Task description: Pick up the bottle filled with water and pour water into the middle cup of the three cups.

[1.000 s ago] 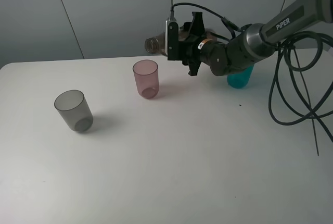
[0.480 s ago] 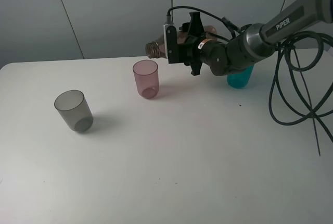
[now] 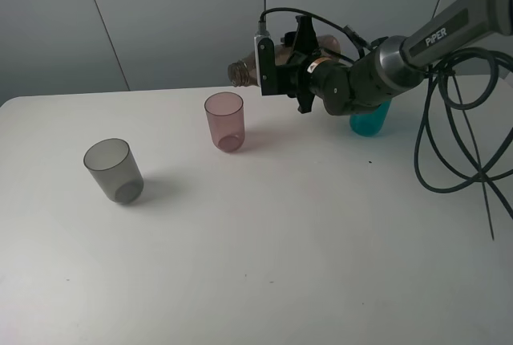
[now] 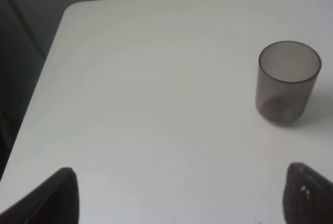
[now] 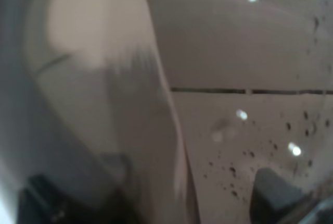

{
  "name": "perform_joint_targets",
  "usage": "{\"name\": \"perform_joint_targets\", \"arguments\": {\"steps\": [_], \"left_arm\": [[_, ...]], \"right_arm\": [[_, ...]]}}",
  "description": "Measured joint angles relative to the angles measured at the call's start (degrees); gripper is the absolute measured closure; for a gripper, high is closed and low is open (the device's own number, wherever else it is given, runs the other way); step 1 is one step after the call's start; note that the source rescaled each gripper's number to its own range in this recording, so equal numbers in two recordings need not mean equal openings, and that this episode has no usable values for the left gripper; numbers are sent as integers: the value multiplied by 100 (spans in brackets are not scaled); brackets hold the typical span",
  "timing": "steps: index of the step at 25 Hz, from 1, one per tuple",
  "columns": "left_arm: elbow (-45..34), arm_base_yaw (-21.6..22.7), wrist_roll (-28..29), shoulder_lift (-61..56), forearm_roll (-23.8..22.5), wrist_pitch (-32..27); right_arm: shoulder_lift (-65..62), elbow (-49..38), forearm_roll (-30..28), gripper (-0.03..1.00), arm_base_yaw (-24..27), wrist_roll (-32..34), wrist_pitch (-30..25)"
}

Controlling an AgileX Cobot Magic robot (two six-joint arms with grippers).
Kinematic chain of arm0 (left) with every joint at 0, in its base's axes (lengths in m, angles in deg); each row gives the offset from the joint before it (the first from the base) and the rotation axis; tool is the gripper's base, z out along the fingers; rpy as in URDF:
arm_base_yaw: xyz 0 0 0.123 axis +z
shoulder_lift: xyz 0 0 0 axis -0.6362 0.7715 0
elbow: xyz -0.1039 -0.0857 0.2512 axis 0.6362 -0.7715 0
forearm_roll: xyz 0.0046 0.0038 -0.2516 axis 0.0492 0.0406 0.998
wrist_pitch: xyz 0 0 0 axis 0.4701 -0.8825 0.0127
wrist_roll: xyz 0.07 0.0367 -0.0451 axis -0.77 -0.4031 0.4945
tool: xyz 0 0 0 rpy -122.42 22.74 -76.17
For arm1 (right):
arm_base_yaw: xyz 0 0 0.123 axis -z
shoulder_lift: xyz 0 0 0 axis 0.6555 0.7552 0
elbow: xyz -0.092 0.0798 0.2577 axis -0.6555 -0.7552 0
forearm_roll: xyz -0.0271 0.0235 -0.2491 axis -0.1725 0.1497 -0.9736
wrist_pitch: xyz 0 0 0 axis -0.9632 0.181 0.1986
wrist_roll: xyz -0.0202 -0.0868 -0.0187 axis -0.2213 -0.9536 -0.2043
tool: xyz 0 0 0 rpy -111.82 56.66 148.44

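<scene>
High view: the right gripper (image 3: 271,68) clamps the bottle (image 3: 240,71) on its side, mouth roughly above the middle cup (image 3: 224,120); the neck has dipped slightly, probably to pour. Left wrist: the left gripper (image 4: 186,198) gapes, empty. Right wrist: brownish translucent bottle wall, droplet-speckled, fills everything.

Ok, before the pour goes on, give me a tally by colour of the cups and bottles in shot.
Smoky grey cup: 1
Pink cup: 1
Teal cup: 1
Brownish bottle: 1
Total: 4
</scene>
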Motion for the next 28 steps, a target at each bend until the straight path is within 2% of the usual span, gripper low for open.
{"name": "perform_joint_targets", "arguments": {"steps": [28], "left_arm": [[0, 0, 0, 0, 0, 0]], "right_arm": [[0, 0, -24, 95, -67, -728, 152]]}}
